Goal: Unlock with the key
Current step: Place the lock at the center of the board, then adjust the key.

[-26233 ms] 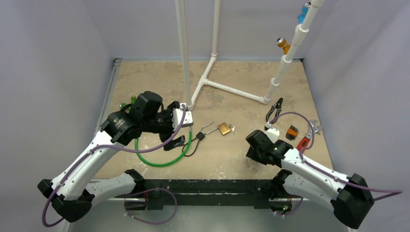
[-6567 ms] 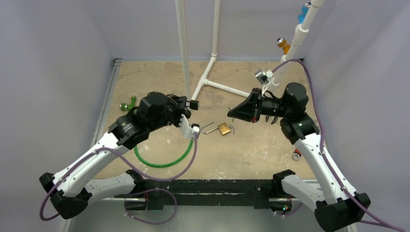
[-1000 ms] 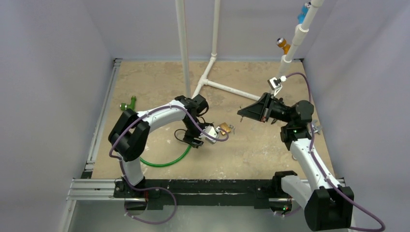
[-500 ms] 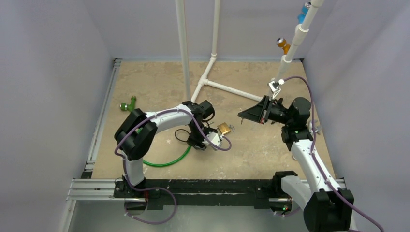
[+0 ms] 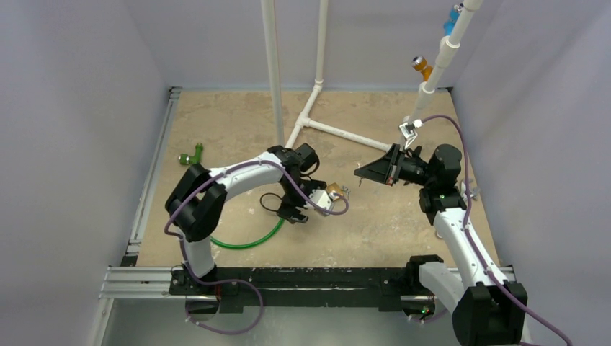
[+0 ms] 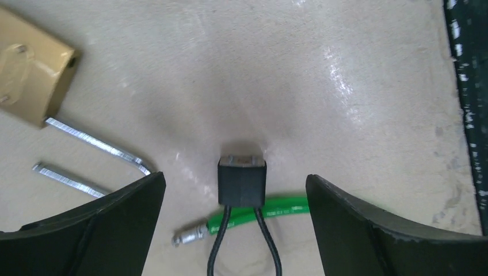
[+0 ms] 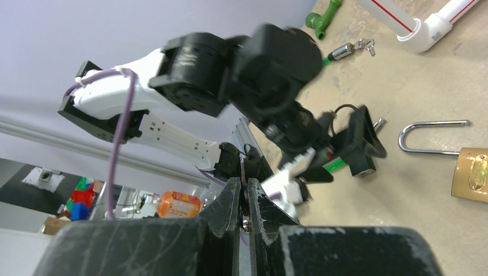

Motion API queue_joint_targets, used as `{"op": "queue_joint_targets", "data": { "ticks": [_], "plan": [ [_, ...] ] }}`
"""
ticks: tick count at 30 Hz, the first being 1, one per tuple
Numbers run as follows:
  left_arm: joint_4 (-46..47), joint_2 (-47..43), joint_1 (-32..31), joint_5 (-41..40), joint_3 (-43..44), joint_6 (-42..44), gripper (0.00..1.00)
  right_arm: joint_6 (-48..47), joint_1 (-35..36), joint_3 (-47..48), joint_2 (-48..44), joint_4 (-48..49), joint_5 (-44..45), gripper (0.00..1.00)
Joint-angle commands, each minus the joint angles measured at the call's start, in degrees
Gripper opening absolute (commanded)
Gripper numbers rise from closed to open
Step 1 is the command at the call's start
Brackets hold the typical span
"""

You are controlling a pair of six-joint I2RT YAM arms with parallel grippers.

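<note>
Progress looks slight: padlock lies unheld on tabletop, left pincer spread wide over a black cable block just beside it, right pincer pressed together on the key, hovering well apart from the padlock, key not yet inserted.

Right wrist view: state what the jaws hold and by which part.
The right gripper is shut on a thin metal strip, apparently the key, pinched at its near end with the tip sticking out past the jaws.
</note>
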Motion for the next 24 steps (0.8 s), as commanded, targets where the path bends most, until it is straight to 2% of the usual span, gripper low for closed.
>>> {"op": "queue_joint_targets", "data": {
  "ticks": [1,4,8,10,11,13,16,18,21,24],
  "plan": [
    [-6.69,-13.00,2.52,6.36,5.11,-5.16,0.97,-0.14,-0.27,2.55,-0.95,2.52,-0.59,0.00],
    [-8.57,-20.84,2.65,8.78,7.14,-6.15,0.99,0.62,-0.07,2.83,-0.44,4.40,-1.24,0.00],
    [-3.96,-28.63,2.67,11.15,12.22,-10.33,0.99,3.26,1.56,3.10,0.00,9.04,-2.28,0.00],
    [7.45,-33.36,1.81,7.88,8.98,-10.45,0.99,8.51,3.76,2.49,0.99,17.06,-3.71,0.00],
    [17.53,-36.78,1.07,4.88,4.98,-9.24,0.97,11.59,5.19,2.13,1.61,21.87,-3.98,0.00],
    [35.02,-40.30,0.02,1.66,-3.57,0.94,0.92,13.71,9.55,3.19,3.08,25.54,-3.77,0.00],
    [58.72,-40.82,-0.06,3.21,-15.82,20.44,0.82,11.51,16.04,7.54,5.42,24.70,-3.45,0.00],
    [75.57,-38.84,-0.05,4.48,-20.26,25.81,0.75,11.45,17.35,9.70,6.30,24.52,-3.82,0.00],
    [86.33,-36.72,-0.05,5.99,-22.52,30.65,0.67,16.49,17.46,10.55,7.48,30.49,-5.99,0.00],
    [91.74,-36.47,-0.06,7.73,-24.13,32.85,0.64,21.45,17.56,11.15,9.13,36.00,-7.64,0.00]
  ]
}}
